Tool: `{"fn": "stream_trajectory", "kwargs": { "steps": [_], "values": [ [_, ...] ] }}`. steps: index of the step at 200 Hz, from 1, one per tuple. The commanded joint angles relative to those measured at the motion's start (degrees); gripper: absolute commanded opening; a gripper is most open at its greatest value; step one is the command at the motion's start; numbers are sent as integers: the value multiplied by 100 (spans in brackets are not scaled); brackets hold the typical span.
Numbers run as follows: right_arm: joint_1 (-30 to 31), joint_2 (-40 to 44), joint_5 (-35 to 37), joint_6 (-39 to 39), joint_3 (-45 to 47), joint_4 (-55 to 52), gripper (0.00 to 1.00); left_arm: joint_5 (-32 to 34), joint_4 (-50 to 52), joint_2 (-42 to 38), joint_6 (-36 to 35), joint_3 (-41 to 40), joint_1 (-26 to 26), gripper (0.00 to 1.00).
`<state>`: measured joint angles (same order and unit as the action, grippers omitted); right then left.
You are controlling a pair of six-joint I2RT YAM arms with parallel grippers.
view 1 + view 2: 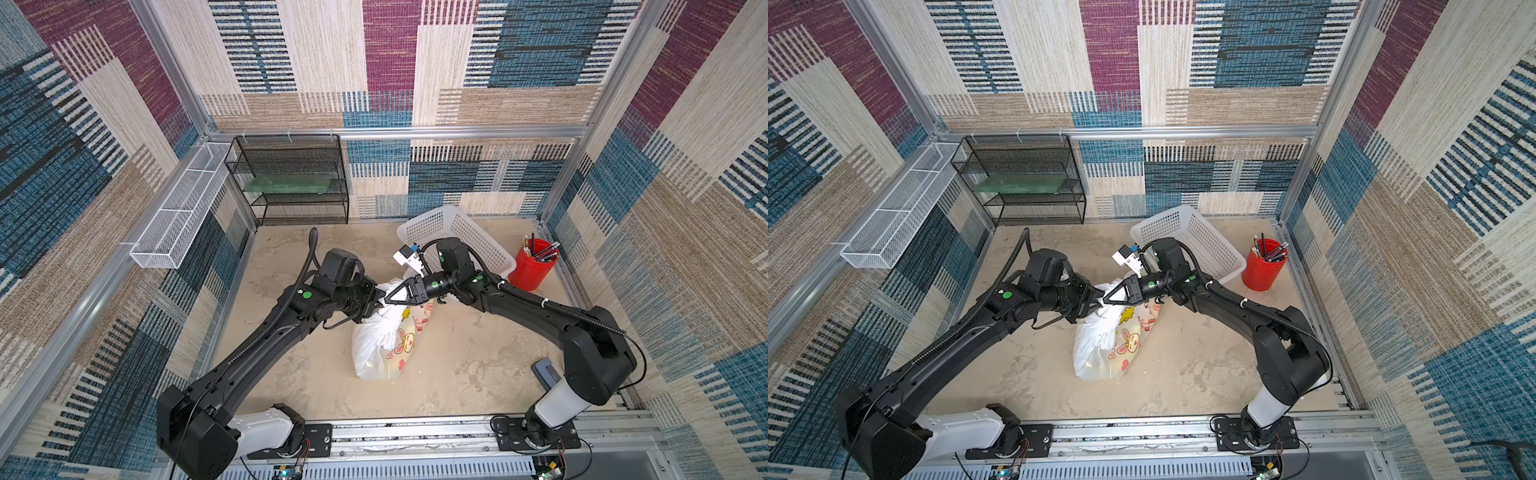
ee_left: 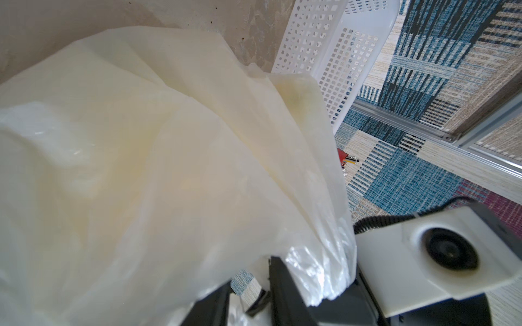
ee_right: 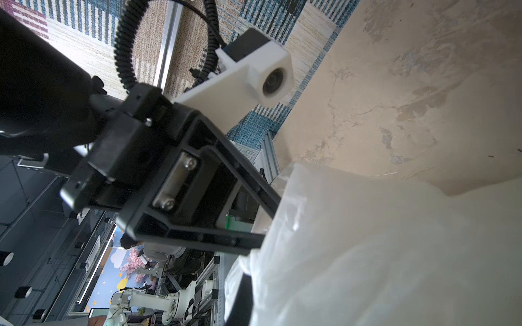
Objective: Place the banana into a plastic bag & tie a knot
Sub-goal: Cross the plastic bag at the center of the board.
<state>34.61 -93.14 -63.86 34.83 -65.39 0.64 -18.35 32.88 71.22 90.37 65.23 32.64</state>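
Table (image 1: 457, 374), sandy top. The bag (image 1: 374, 349) is mid-table, between the two arms. Its near end lies on the table, and pale yellow shows through the film there. The cartoon prints face the right side. White film is bunched along the top. The bag's far end is pulled up to where both grippers meet.

Left gripper (image 1: 378, 306) comes in from the left at the bag's far end. In the right wrist view its fingers (image 3: 211, 237) stand partly apart and the tips are buried under film. Can't tell if it's pinching.

Right gripper (image 1: 387, 300) comes in from the right, tip to tip with the left one. Its jaws are closed to a point. The left wrist view shows a gathered strip of bag film running in beside its black finger (image 2: 285, 290), so it's holding the bag.

The white basket (image 1: 465, 237) is just behind the right wrist. A red cup (image 1: 532, 270) of pencils stands right of the basket, near the right wall. A black mesh rack (image 1: 291, 178) stands against the back wall, far left. A white wire tray (image 1: 178, 212) is mounted on the left wall.
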Motion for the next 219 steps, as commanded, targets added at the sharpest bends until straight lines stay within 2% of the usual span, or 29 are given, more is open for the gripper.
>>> {"fn": "stream_trajectory", "kwargs": {
  "steps": [1, 25, 64, 118, 129, 151, 162, 219],
  "values": [
    [17, -2, 237, 250, -1, 531, 0, -91, -47, -79, 197, -19, 40, 25],
    [70, -37, 216, 279, -27, 585, 0, -64, -54, -112, 223, -54, 49, 24],
    [99, 23, 267, 279, 17, 581, 0, -28, -65, -104, 232, -41, 49, 0],
    [20, 152, 391, 223, 96, 480, 0, 362, 585, -145, -203, 357, 40, 0],
    [-6, 180, 424, 155, 105, 364, 7, 481, 729, -123, -375, 514, 48, 0],
    [-32, 235, 485, -54, 46, -41, 34, 578, 791, -99, -538, 615, 49, 0],
    [-42, 294, 542, -128, 41, -202, 42, 570, 746, -100, -538, 590, 49, 0],
    [-141, 766, 815, -433, 265, -917, 55, 481, 627, -40, -525, 499, 44, 0]
  ]
}}
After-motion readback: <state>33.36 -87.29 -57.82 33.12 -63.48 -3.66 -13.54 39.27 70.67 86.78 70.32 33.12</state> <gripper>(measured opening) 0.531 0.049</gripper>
